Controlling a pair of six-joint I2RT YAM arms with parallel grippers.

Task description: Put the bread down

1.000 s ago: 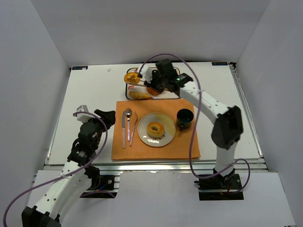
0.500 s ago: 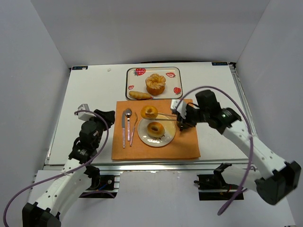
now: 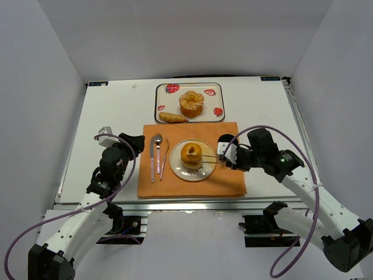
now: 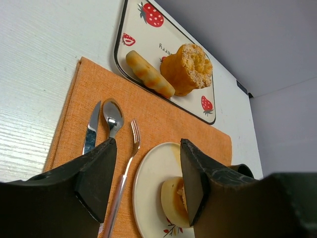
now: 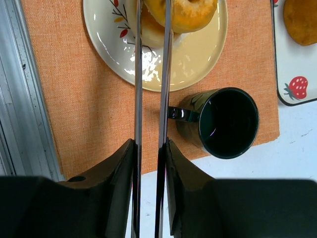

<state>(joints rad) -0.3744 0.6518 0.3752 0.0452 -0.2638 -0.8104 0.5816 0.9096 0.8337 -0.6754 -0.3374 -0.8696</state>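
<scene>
The bread, a golden ring doughnut [image 3: 191, 153] [image 5: 185, 12], rests on top of another doughnut on the white plate [image 3: 176, 170] [image 5: 198, 59]. Metal tongs [image 3: 210, 156] [image 5: 137, 99] pinch it from the right. My right gripper [image 3: 230, 157] [image 5: 150, 144] is shut on the tongs' handles, right of the plate. My left gripper [image 3: 133, 143] [image 4: 146, 178] hangs open and empty over the placemat's left edge. In the left wrist view the plate [image 4: 148, 183] and the side of the lower doughnut [image 4: 171, 198] show between its fingers.
An orange placemat [image 3: 192, 185] carries a knife [image 3: 152, 158], spoon [image 3: 158, 150], fork [image 3: 165, 157] and dark mug [image 5: 228, 121]. A strawberry tray [image 3: 217, 98] behind it holds a round pastry [image 3: 191, 104] and a long roll [image 3: 171, 117].
My right arm carried the doughnut in the tongs from the tray back to the plate and lowered it onto the doughnut there. The left arm has barely moved.
</scene>
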